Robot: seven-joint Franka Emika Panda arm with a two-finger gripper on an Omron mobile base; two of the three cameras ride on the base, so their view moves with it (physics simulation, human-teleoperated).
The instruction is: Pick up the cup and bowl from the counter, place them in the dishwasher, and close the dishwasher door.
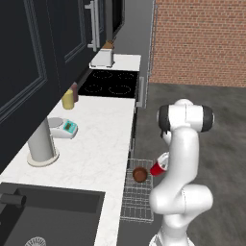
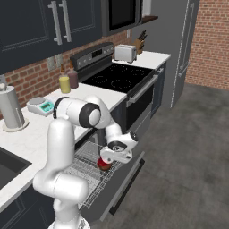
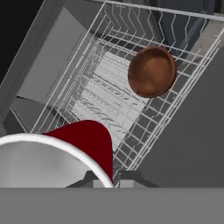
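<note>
- Closest to the hand camera: gripper (image 3: 107,180) closed tight on the rim of the cup (image 3: 89,142), one dark fingertip inside the white wall and one outside the red.
- Cup held tilted above the pulled-out wire rack (image 3: 105,94) of the dishwasher (image 2: 96,172); seen also in the left base view as a red cup (image 1: 158,166) at the arm's side, mouth toward the arm.
- Just beyond the cup: the bowl (image 3: 152,71), dark brown, already resting in the rack, hollow side facing the hand camera; apart from the cup, not touching it.
- Same bowl (image 1: 140,174) visible near the rack's counter-side half in the left base view.
- Dishwasher door (image 2: 127,181) folded down and open beneath the rack.
- Farther back on the counter (image 1: 96,144): a grey cylinder on a round base (image 1: 41,143), a small scale (image 1: 64,128), a yellow bottle (image 1: 67,99).
- Farthest along: black stovetop (image 1: 109,83), then a toaster (image 1: 102,57).
</note>
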